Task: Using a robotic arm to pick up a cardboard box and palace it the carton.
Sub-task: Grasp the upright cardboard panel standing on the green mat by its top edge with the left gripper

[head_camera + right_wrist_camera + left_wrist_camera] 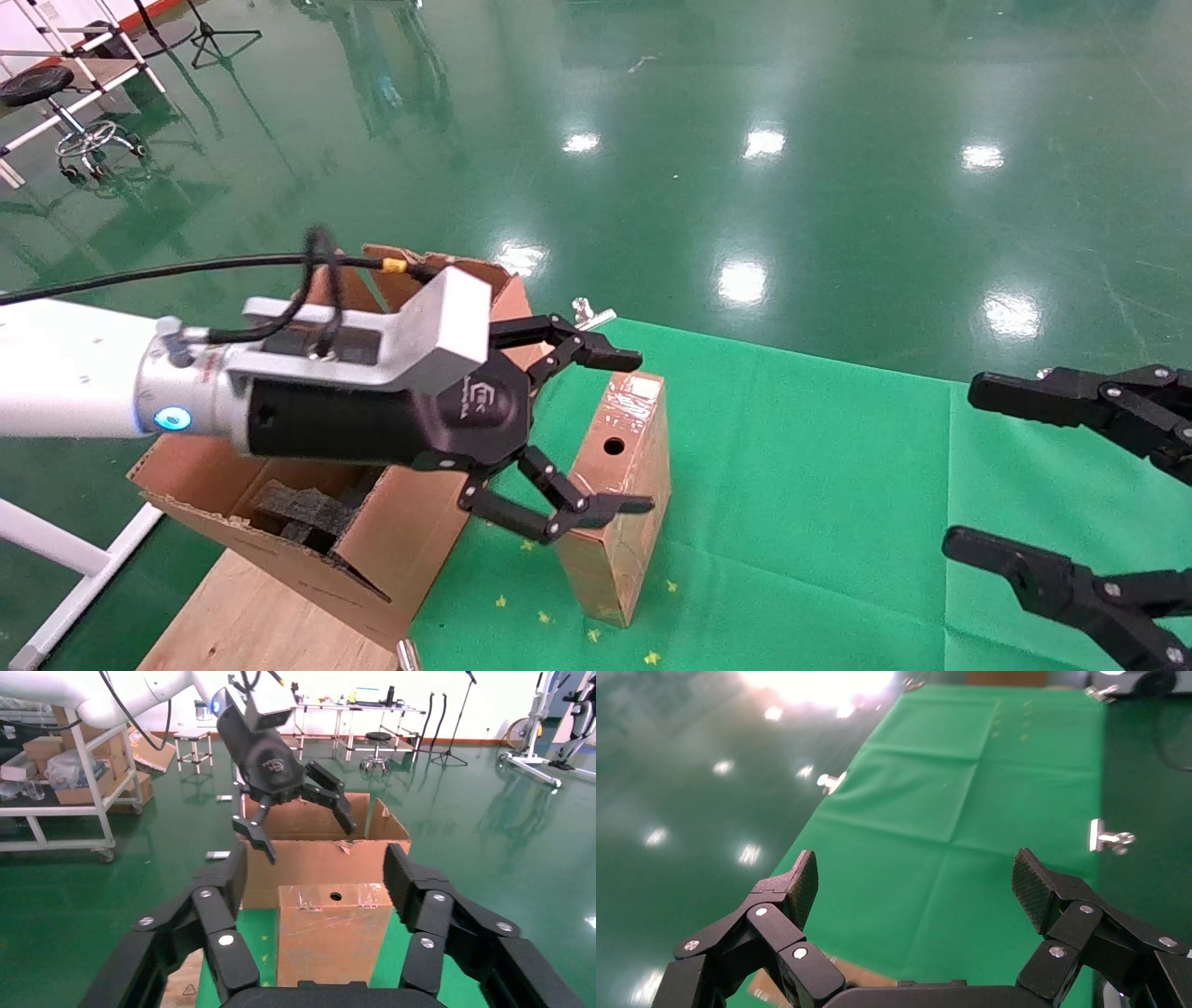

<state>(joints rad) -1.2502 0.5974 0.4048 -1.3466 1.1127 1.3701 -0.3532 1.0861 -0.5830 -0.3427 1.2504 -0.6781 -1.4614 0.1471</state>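
The robotic arm, white with a blue light ring, reaches in from the left in the head view. Its left gripper (638, 431) is open and empty, hovering just above the cardboard box (615, 559). The small taped brown box stands upright on the green cloth (819, 522) with a round hole in its top face. It stands right beside the carton (410, 550), which has ragged rims and black foam (298, 513) inside. The right wrist view shows the box (330, 938) before the carton (309, 857), with the left gripper (309, 843) above them. My right gripper (964, 466) is open and empty at the right.
The carton rests on a wooden board (251, 624) at the cloth's left edge. Metal clips (591, 315) (1112, 838) hold the cloth's edges. Glossy green floor surrounds the table. Shelves and stands (70, 776) are far off behind the carton.
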